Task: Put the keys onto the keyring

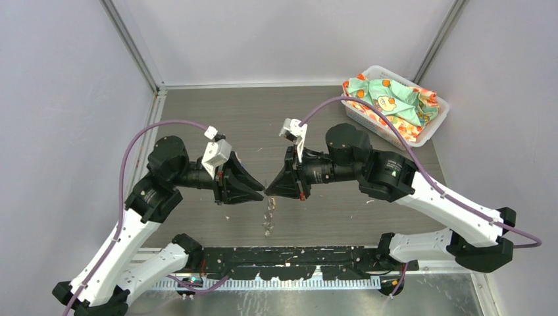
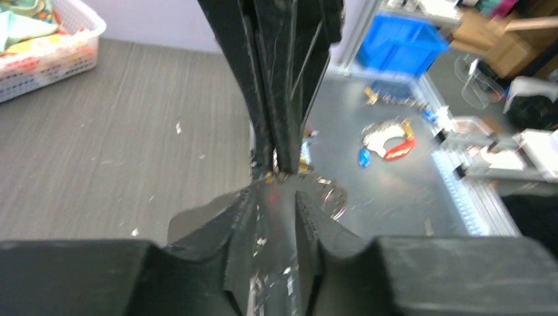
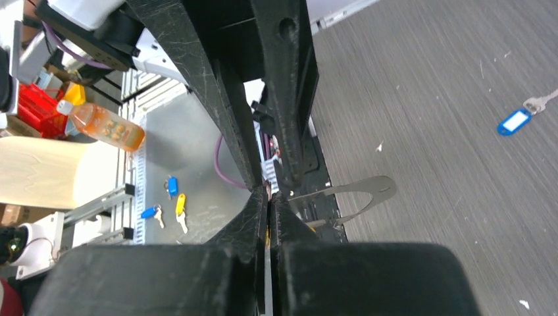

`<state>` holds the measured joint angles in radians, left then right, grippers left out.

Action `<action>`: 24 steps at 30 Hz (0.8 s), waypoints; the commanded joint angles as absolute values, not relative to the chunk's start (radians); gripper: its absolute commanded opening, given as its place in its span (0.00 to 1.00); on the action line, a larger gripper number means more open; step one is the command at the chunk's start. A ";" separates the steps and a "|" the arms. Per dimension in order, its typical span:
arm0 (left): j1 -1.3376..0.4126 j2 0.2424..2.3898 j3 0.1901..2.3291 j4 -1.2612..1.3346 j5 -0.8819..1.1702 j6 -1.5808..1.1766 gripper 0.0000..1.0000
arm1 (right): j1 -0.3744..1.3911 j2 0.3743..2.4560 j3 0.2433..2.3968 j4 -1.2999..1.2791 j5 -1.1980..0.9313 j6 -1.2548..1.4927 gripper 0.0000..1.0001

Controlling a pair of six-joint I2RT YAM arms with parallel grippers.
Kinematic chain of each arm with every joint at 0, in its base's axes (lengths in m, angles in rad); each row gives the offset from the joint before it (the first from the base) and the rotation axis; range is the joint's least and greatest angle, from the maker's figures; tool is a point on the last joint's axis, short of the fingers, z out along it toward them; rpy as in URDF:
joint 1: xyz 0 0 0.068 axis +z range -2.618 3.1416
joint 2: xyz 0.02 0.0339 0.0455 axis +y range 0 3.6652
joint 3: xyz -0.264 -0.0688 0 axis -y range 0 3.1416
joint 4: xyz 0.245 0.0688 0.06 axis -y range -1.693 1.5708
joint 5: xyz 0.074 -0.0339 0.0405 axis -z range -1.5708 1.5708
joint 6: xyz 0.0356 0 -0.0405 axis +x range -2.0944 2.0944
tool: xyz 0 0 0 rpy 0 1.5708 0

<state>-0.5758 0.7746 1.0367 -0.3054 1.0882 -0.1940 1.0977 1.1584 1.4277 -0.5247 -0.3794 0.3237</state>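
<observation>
Shows the right gripper [image 1: 272, 190] pinched shut against the narrowly parted left gripper [image 1: 258, 193] at frame centre, with the keyring [image 1: 268, 216] dangling limp just below. Looks light, floppy, slippery; calls for a pinch across the band near its top.

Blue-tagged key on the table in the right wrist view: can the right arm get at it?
Probably not yet. The blue-tagged key lies in the open, but the right gripper is shut, tip to tip with the left gripper; it would have to pull away first.
</observation>
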 commanded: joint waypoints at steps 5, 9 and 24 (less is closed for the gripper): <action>-0.573 0.869 1.201 -0.671 1.163 0.132 0.36 | 1.101 1.306 1.670 -0.778 -0.481 0.216 0.01; -0.573 0.892 1.220 -0.683 1.174 0.134 0.29 | 1.103 1.335 1.705 -0.807 -0.495 0.194 0.01; -0.572 0.891 1.210 -0.637 1.161 0.069 0.00 | 1.108 1.364 1.742 -0.815 -0.479 0.195 0.27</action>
<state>-0.5739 0.9009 1.1816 -0.6788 1.1664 0.1085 1.1027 1.3682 1.7000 -0.8600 -0.4713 0.1864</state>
